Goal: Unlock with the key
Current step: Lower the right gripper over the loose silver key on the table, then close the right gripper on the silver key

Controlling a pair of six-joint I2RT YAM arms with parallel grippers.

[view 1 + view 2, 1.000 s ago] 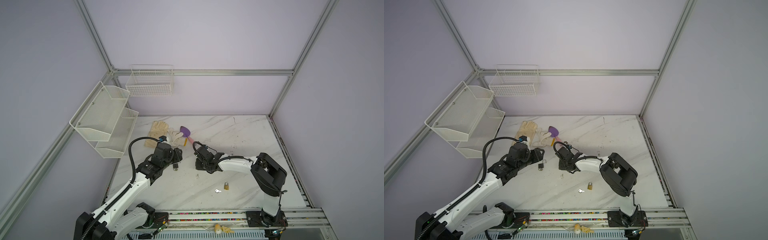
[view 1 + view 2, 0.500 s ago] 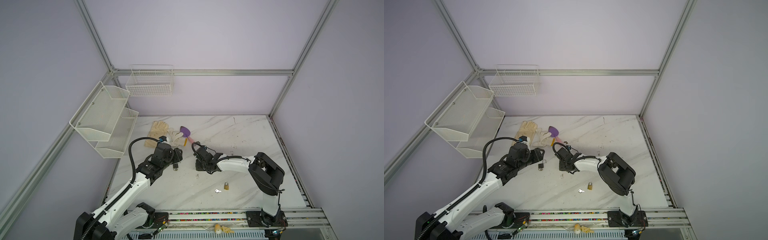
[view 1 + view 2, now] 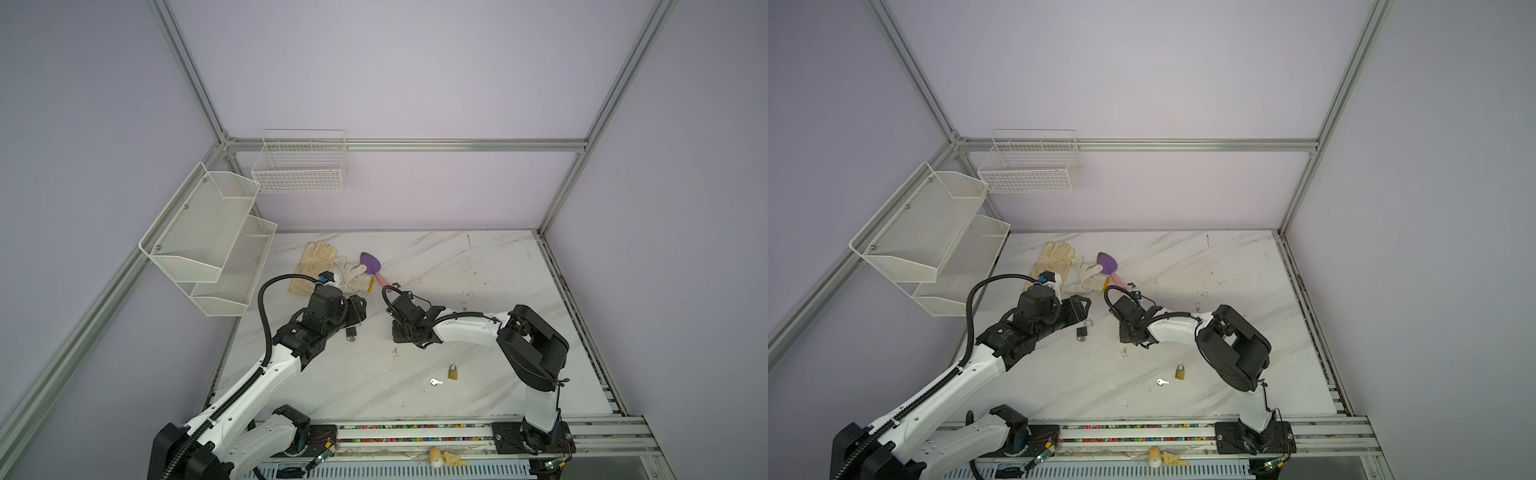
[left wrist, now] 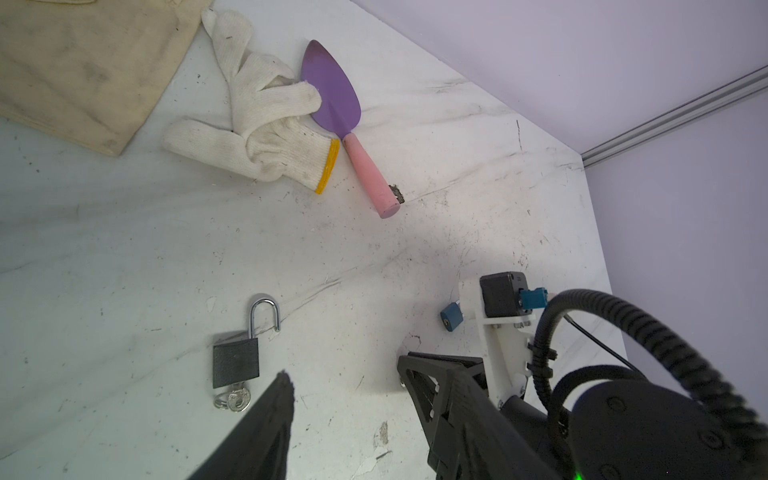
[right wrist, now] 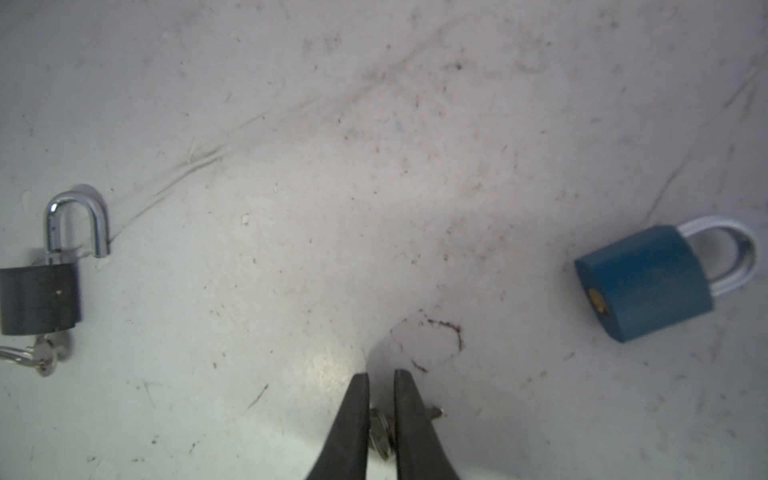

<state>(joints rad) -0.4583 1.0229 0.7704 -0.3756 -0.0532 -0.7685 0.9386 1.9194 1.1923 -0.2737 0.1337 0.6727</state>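
White wire basket [image 3: 299,166], mesh shelf [image 3: 208,232], key [image 5: 380,434] between jaws of right gripper [image 5: 381,374]

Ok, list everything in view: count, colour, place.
black padlock: 1, black, shackle open, keys at its base, beside left claw
blue padlock: 1, blue, near right claw
brass padlock: 1, brass, table front
loose key: 1, silver, beside brass padlock
other key: 1, silver, in right claw
tan glove: 1, tan, table back left
knit glove: 1, white, touching trowel
trowel: 1, purple and pink, beside knit glove
mesh shelf: 1, white, left wall
wire basket: 1, white, back wall
table: 1, white marble, under everything
left claw: 1, black, open
right claw: 1, black, closing on other key
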